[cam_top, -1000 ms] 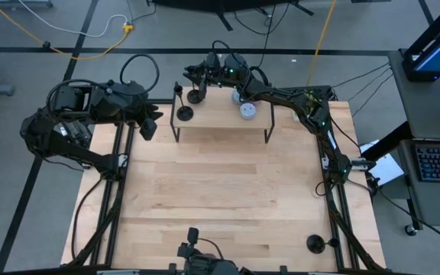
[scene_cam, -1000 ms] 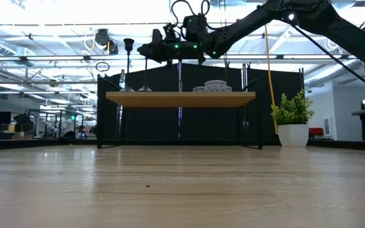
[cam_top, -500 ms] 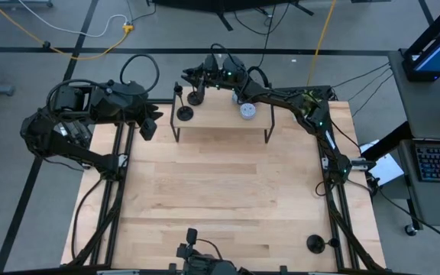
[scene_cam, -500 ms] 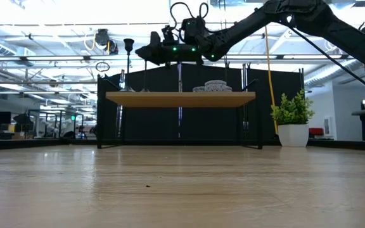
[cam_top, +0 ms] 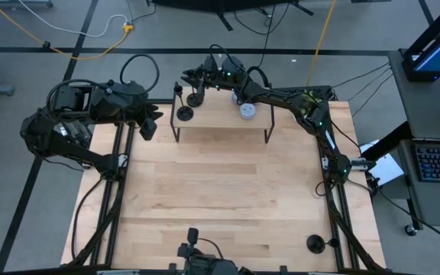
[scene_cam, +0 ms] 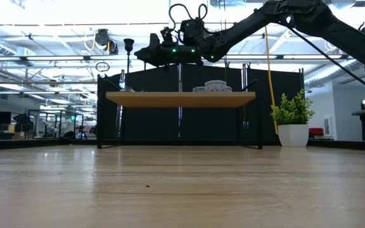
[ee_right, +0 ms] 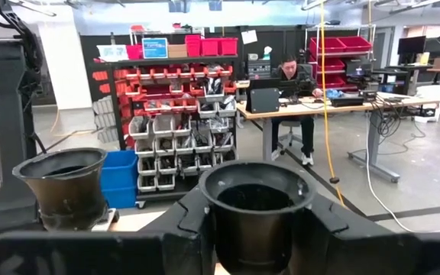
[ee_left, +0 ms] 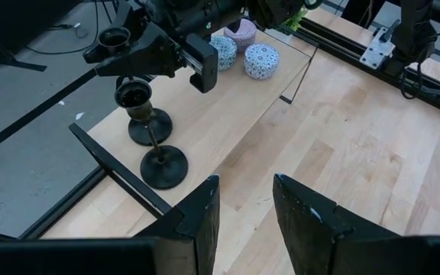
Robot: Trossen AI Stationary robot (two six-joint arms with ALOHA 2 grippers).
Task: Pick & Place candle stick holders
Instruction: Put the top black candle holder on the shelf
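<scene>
Holder [ee_left: 135, 106] sits clenched in right claw [ee_left: 128, 57] above shelf [ee_left: 228, 92]; left claw [ee_left: 243, 210] released.

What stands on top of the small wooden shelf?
On the shelf: two black candle stick holders, one gripped by the right tool, and three round pucks. Whether that base is lifted is unclear.

Two matte black robot arms built of chunky jointed segments. Looped black cables arc over the right arm's wrist, where small green lights glow. The left tool [ee_left: 244, 210] ends in two flat, dark, scuffed fingers [ee_left: 201, 214].
</scene>
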